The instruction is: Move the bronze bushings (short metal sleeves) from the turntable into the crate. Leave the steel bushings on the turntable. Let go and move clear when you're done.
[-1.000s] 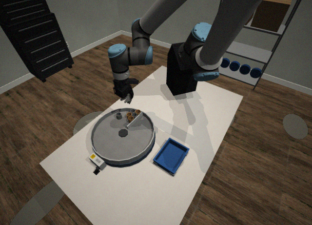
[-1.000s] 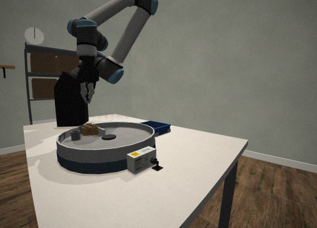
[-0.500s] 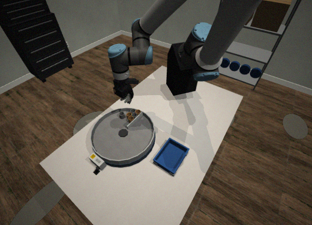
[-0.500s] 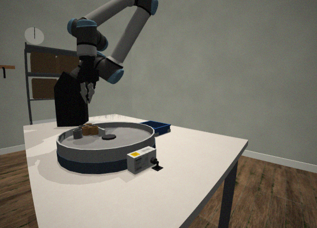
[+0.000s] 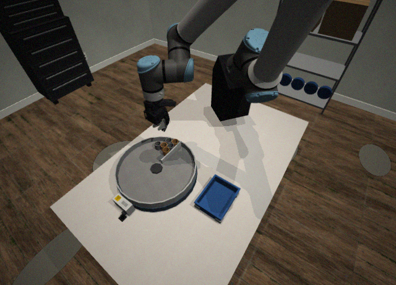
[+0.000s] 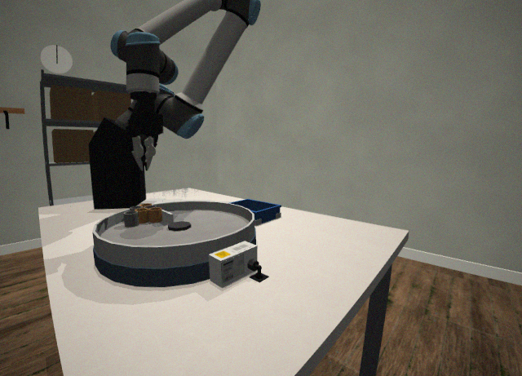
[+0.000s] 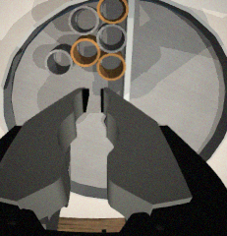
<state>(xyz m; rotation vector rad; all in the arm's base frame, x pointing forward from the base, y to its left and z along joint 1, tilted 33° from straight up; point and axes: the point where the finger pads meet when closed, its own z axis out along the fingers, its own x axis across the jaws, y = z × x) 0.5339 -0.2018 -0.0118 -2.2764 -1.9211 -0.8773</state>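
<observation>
Gripper: the gripper [image 6: 143, 155] hangs in the air above the far edge of the turntable [image 5: 127, 192], pointing down; its jaws are pressed nearly together with nothing between them.

Bronze bushings: three orange-brown sleeves stand upright on the turntable, bunched against the divider bar [image 5: 171, 151] near the far rim; the nearest bronze bushing [image 7: 111, 67] sits just ahead of the fingertips in the wrist view, a second [image 7: 85, 52] beside it, a third [image 7: 113, 10] farther on.

Steel bushings: three grey ones [image 7: 59, 60] are mixed into the same cluster, touching or nearly touching the bronze ones; they are to stay.

Key relation: the nearest bronze bushing lies below and slightly forward of the gripper, its axis vertical — so the approach looks like a straight drop after a small shift forward; the jaws would need to spread first.

Risk: a steel sleeve [image 7: 111, 37] crowds the target — a wide grasp may catch it.

Crate: the blue crate [image 5: 204, 208] sits on the table beside the turntable, well apart from the cluster; no bushing shows in it.
</observation>
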